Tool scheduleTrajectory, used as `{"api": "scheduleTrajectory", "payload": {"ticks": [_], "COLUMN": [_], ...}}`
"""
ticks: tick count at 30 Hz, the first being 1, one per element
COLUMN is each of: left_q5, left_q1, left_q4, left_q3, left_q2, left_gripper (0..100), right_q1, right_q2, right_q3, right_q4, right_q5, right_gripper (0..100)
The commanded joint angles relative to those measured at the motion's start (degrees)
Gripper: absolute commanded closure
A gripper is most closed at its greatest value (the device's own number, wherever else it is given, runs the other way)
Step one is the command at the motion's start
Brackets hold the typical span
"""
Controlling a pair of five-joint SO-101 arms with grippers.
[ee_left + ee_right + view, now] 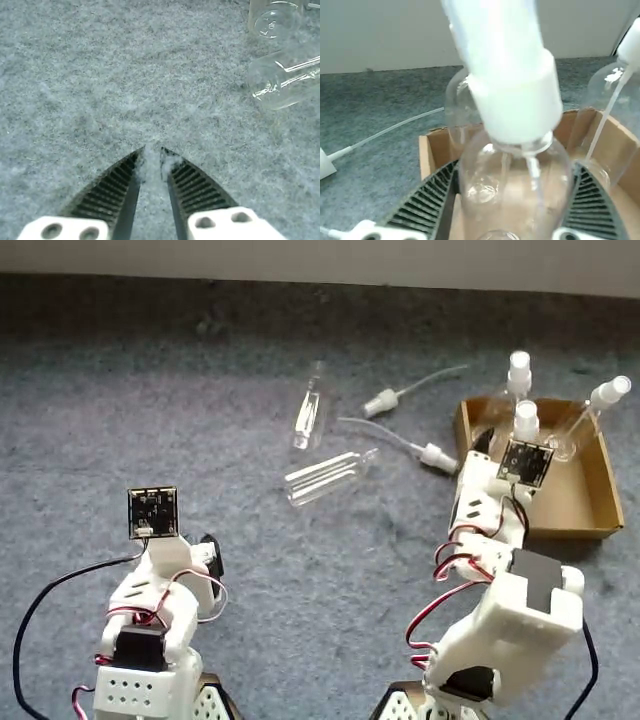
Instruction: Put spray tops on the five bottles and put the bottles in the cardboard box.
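Note:
My right gripper [515,167] is open around a clear bottle [515,190] with a white spray top [525,420], standing upright in the cardboard box [590,502]. Two more capped bottles [519,370] [610,390] stand in the box behind it. Two bare bottles [310,410] [322,478] lie on the grey carpet mid-table. Two loose spray tops with long tubes [385,400] [435,455] lie between them and the box. My left gripper [152,152] is shut over bare carpet, short of the bare bottles [285,75] [272,17].
The left arm [160,580] stands at the near left, the right arm [500,610] at the near right beside the box. A pale wall [320,255] runs along the far edge of the carpet. Open carpet lies at the left and centre front.

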Motion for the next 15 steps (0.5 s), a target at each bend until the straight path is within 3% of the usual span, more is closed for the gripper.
{"api": "scheduleTrajectory", "payload": {"ticks": [1, 6, 15], "left_q5": [0.18, 0.18, 0.18], "left_q1": [1.27, 1.27, 1.27], "left_q4": [-1.32, -1.32, -1.41], "left_q3": [1.27, 1.27, 1.27], "left_q2": [-0.31, -0.31, -0.31], "left_gripper": [99, 99, 99], "right_q1": [-0.57, -0.48, -0.57], "right_q2": [-0.84, -0.84, -1.01], "right_q3": [-1.36, -1.27, 0.84], "right_q4": [-0.75, -0.48, -0.66], "right_q5": [0.53, 0.62, 7.91], "right_gripper": [71.3, 71.3, 71.3]}}
